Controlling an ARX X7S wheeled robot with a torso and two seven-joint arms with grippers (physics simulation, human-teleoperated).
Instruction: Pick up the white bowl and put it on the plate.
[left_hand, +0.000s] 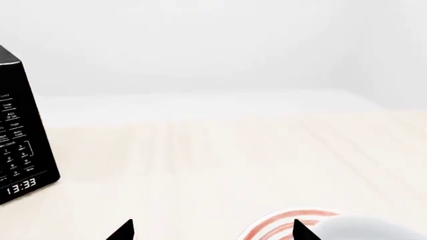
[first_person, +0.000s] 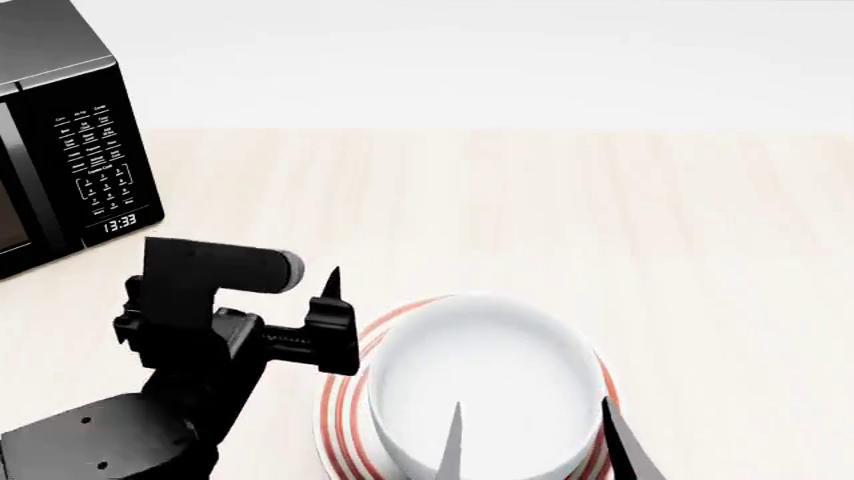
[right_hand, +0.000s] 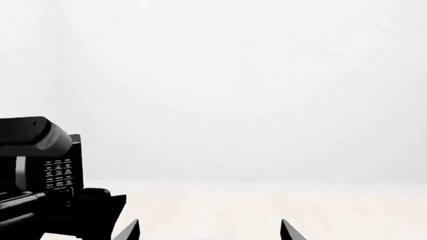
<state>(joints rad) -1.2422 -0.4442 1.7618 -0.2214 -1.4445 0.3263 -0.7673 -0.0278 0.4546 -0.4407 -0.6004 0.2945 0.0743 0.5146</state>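
Since the white bowl (first_person: 481, 385) already sits centred on the plate (first_person: 342, 405), with red rings showing round its edge, the placing looks done. Both rest on the pale tabletop (first_person: 601, 220), well apart from the microwave (first_person: 60, 140). Its fingers spread and gripping nothing, the right end effector (first_person: 534, 440) hangs over the bowl's near side. Beside the plate, the left end effector (first_person: 334, 310) also stands apart, empty, apparently clear of the work.

Pale wooden table (first_person: 561, 210) — black microwave (first_person: 67, 130) at left, red-ringed plate (first_person: 342, 410) nearer, seemingly flat on it
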